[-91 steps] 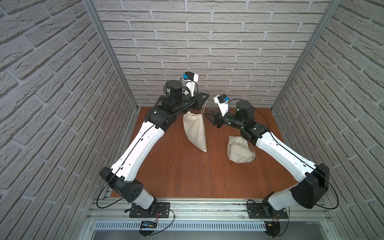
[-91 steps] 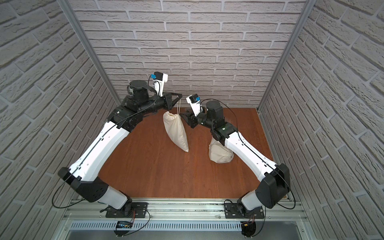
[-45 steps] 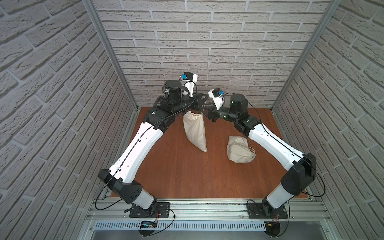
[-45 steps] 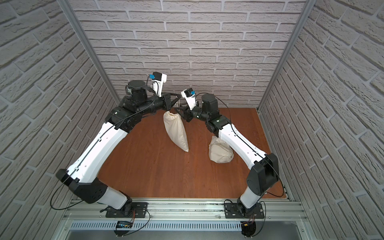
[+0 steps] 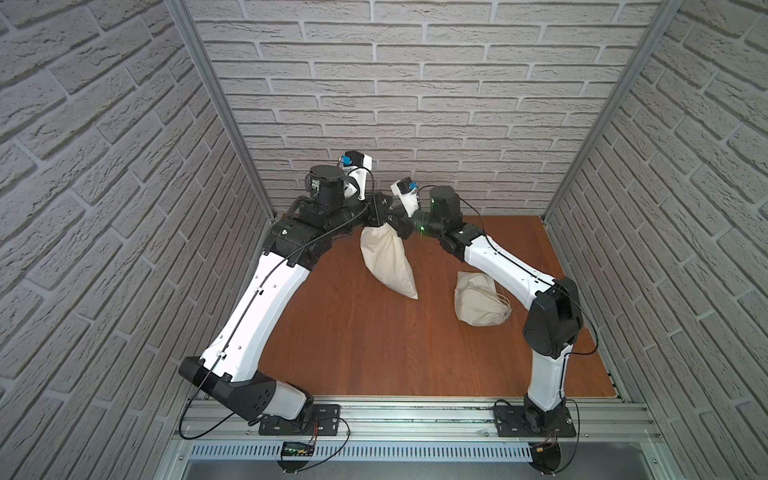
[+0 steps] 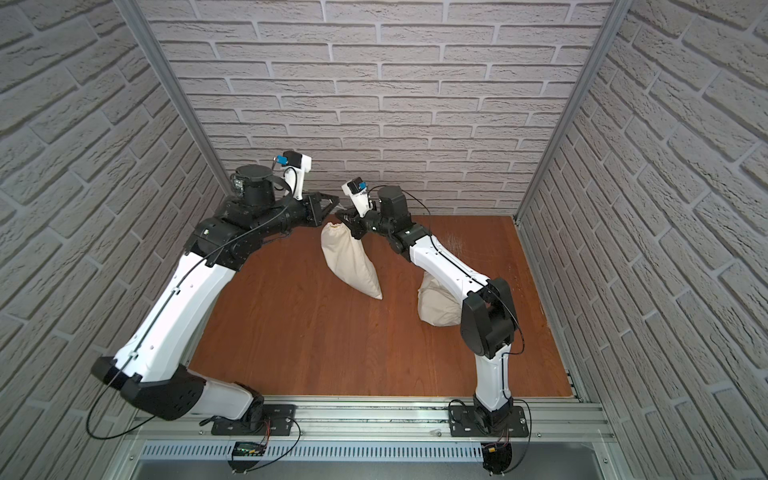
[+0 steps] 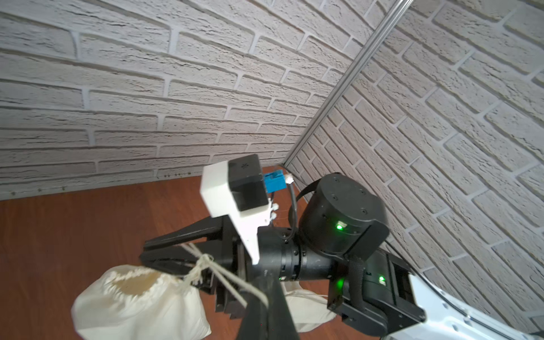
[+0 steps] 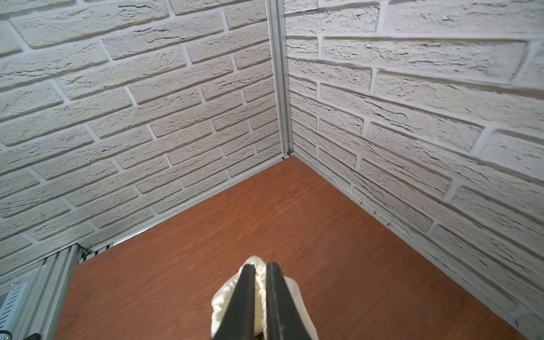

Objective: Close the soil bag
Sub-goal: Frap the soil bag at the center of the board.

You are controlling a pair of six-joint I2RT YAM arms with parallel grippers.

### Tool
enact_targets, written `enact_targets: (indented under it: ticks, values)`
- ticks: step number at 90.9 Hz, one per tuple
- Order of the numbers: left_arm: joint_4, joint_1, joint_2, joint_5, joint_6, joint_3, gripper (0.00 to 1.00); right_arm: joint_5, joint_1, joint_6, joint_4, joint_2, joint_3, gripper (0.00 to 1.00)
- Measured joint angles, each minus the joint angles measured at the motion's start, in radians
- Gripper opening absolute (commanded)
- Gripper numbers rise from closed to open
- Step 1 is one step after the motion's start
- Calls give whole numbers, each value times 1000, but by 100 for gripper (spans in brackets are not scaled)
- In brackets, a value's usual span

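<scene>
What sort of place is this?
Probably a robot test booth: brick-look wall panels, two arms bolted to a metal rail, and two cloth bags over a wooden tabletop.

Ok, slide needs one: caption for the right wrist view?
Right gripper slightly open above the mouth of the soil bag, wooden table beyond.

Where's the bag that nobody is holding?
In both top views the loose bag lies on the table under the right arm, apart from the held bag.

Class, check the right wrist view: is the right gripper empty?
It looks so: the right gripper is slightly open above the gathered cream cloth of the soil bag, with nothing pinched between its jaws.
</scene>
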Motion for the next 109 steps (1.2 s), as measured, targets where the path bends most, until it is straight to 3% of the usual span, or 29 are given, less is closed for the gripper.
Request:
enact_targets:
  ticks: [11, 37, 60, 78, 94, 109]
  values:
    - [1, 61, -17, 19, -27, -11, 0, 64, -35, 4, -39, -106, -60, 14]
    - [195, 160, -42, 211, -161, -86, 0, 252, -69, -98, -193, -341, -103, 17]
    - [194, 186, -46, 230, -224, -243, 0, 268, -72, -103, -150, -195, -219, 17]
    - [195, 209, -46, 199, -238, -304, 0, 257, -72, -99, -167, -94, -139, 17]
    - [248, 214, -47, 206, -236, -282, 0, 327, -90, -133, -278, -117, -5, 18]
    - [312, 213, -46, 246, -240, -268, 0, 370, -110, -177, -350, -224, -2, 20]
